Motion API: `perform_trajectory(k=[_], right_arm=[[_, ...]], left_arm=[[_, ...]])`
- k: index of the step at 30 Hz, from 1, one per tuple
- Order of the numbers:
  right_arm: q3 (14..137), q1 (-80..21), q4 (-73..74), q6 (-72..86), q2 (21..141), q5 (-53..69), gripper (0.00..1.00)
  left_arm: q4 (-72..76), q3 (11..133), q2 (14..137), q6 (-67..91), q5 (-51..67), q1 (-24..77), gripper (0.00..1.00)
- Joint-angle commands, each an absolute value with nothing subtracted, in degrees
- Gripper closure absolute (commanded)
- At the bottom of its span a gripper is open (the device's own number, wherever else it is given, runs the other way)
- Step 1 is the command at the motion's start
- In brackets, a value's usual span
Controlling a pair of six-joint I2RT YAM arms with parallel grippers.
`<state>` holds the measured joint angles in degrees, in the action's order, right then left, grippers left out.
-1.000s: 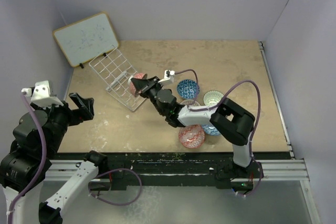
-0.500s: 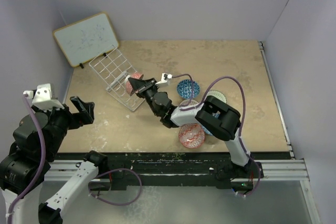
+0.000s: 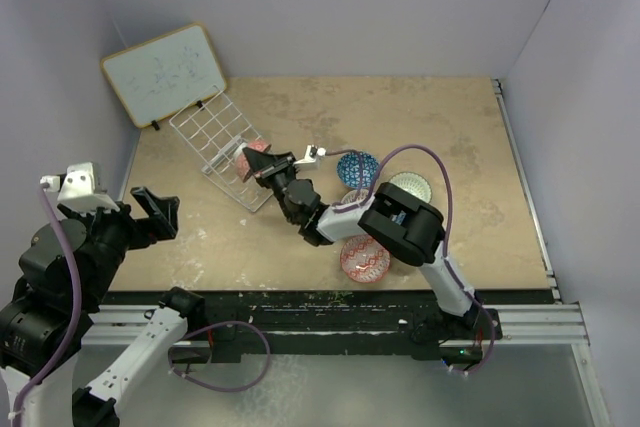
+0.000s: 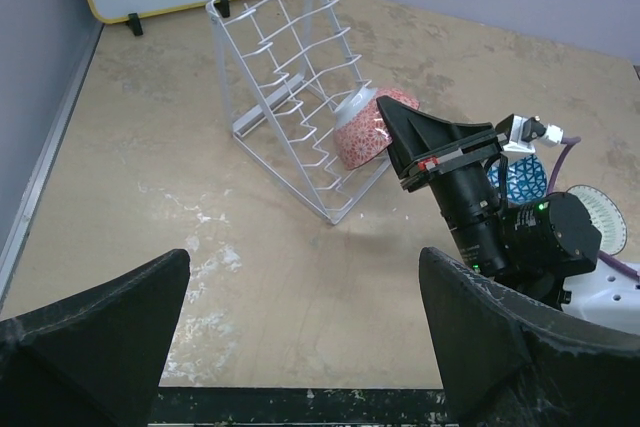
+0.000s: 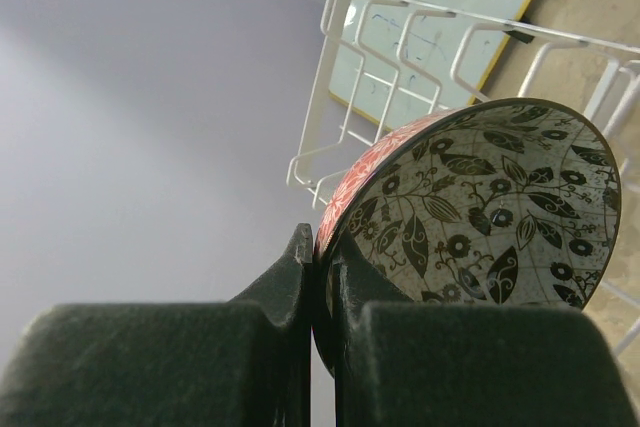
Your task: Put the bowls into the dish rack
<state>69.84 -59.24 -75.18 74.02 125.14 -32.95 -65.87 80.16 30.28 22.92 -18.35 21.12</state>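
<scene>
The right claw (image 3: 263, 168) pinches the red bowl (image 3: 250, 157) by its rim, on edge. The rack (image 3: 212, 135) sits at its ten o'clock, perhaps touching the bowl; the spread left claw (image 3: 154, 211) is farther.

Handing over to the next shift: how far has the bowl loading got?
Done: nothing yet; the dish rack holds no released bowl. In hand: the right gripper is shut on the rim of the red bowl, set against the rack's lower wires. Left: a blue bowl, a cream bowl and a red-patterned bowl sit on the table; the right arm may hide more. The left gripper is open, empty.
</scene>
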Motion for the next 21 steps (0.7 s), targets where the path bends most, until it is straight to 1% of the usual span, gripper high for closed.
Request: perform_trajectory(k=[1,12,21], right_arm=[[72.96,-59.83,-83.38,75.86,125.00,-37.17,1.00],[75.55,-60.12,-84.34,77.75,129.20,-40.19,1.00],[76.00,-59.94,-86.58,79.15,132.51,-40.25,1.00]], left_arm=[[-66.00,81.46,29.56,21.97,-17.60,21.01,0.01],[-66.47,80.70,28.49,21.66,-17.23,21.05,0.01],[-66.29,80.31,27.92,21.53,-16.79,21.02,0.01]])
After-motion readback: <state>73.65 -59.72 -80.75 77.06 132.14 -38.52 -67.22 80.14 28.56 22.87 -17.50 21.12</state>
